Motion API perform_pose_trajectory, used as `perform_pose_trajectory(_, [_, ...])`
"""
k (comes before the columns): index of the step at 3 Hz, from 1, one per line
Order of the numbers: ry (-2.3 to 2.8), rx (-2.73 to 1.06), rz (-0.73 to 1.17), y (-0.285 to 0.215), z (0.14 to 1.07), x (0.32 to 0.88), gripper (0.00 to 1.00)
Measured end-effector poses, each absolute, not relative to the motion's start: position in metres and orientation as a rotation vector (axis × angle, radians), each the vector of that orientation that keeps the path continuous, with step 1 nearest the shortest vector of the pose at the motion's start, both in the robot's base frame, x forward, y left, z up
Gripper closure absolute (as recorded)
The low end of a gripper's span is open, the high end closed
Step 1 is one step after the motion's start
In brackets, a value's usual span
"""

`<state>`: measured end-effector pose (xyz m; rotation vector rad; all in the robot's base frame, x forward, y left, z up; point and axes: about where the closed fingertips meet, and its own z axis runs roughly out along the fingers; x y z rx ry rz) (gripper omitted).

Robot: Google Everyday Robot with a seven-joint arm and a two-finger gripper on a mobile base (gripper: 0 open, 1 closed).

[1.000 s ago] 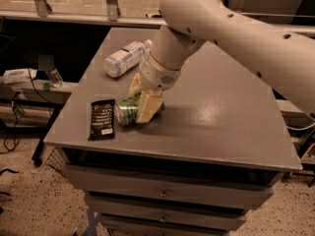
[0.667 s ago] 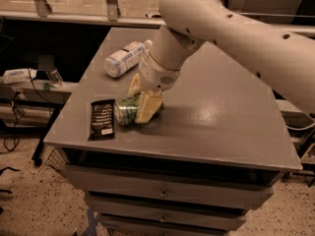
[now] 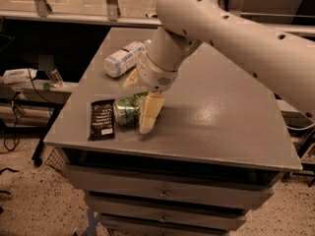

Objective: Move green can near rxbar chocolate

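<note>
The green can [image 3: 126, 111] lies on its side on the grey table [image 3: 216, 117], near the front left corner. The rxbar chocolate [image 3: 102, 119], a flat dark wrapper with white lettering, lies just left of the can, almost touching it. My gripper [image 3: 137, 106] hangs low over the can's right end. Its near cream finger [image 3: 149, 113] stands in front of the can's right end with its tip on the table. The far finger [image 3: 130, 78] is behind the can and apart from it. The gripper is open, and the can rests on the table.
A clear plastic bottle with a white label [image 3: 123, 59] lies on its side at the back left of the table. The table's front edge is close below the can and the bar. Drawers sit under the tabletop, and shelves with cables stand to the left.
</note>
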<state>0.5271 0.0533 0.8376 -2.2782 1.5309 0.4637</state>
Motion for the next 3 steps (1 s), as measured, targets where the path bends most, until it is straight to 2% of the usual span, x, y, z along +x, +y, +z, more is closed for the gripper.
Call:
perform_pose_trajectory(1, [1.537,-2.278,0.453,0.052,0.839,0.527,0.00])
perform_pose_trajectory(2, [1.609,-2.260,0.341,0.027,0.851,0.536,0.00])
perform_pose_trajectory(3, [1.761,-2.200,0.101,-0.032,0.882,0.551,0.00])
